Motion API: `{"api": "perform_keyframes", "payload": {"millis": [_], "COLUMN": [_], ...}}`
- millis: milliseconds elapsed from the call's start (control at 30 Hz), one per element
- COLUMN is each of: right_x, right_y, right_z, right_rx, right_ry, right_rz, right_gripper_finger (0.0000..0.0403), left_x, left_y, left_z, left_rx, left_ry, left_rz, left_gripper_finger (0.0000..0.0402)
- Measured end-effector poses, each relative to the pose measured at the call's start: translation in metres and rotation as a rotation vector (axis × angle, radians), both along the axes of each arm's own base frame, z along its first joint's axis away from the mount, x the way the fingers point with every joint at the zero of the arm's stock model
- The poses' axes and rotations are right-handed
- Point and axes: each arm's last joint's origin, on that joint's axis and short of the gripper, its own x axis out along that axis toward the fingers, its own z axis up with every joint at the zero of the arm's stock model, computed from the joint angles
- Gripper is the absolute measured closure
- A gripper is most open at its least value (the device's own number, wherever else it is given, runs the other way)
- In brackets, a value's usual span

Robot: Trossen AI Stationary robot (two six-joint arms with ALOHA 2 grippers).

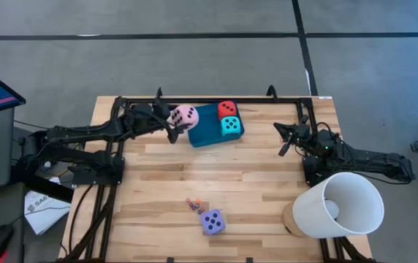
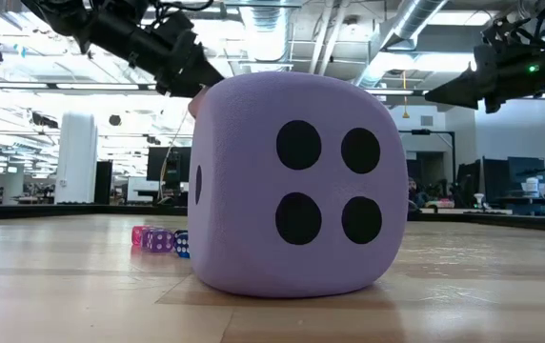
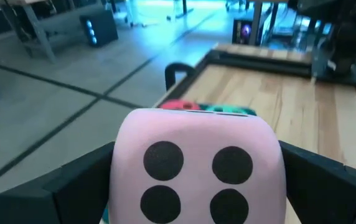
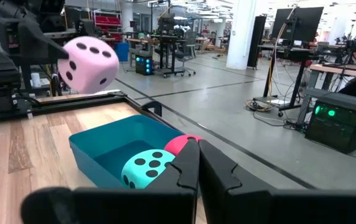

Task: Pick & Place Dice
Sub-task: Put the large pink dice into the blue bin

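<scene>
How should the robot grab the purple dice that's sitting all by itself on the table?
Judging by its pose, come straight down from above and pinch two opposite flat side faces of the purple die. It sits flat on the table with open space around it; only some tiny dice lie close by.

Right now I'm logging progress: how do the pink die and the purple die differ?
The pink die is held in the left gripper by the tray; the purple die lies ungripped on the table. Pink is airborne; purple rests near the front edge. Both show four pips.

Pink die (image 1: 185, 115), dark pips; teal tray (image 1: 207, 131)
</scene>
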Motion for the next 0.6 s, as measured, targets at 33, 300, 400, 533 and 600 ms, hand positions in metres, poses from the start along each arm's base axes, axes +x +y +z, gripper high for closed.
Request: {"api": "perform_keyframes", "payload": {"millis": [33,300,400,533,600], "right_x": [0.0,0.0,0.0,0.0,0.0], "right_y": [0.0,0.0,0.0,0.0,0.0], "right_z": [0.0,0.003,0.004,0.005,0.005], "right_rx": [-0.001,-0.012,-0.015,-0.016,-0.016], "right_ry": [0.0,-0.027,-0.043,-0.046,-0.047], "right_rz": [0.0,0.0,0.001,0.002,0.002], "right_gripper_finger": [0.0403,0.0403,0.0403,0.0403,0.0403], "left_x": [0.0,0.008,0.016,0.028,0.032], "left_y": [0.001,0.011,0.018,0.028,0.034], "left_z": [0.001,-0.011,-0.025,-0.028,-0.027], "left_rx": [0.004,-0.029,-0.088,-0.147,-0.161], "left_ry": [-0.011,0.011,0.037,0.033,0.04], "left_rz": [0.003,-0.01,-0.037,-0.082,-0.096], "left_gripper_finger": [0.0005,0.0005,0.0005,0.0005,0.0005]}}
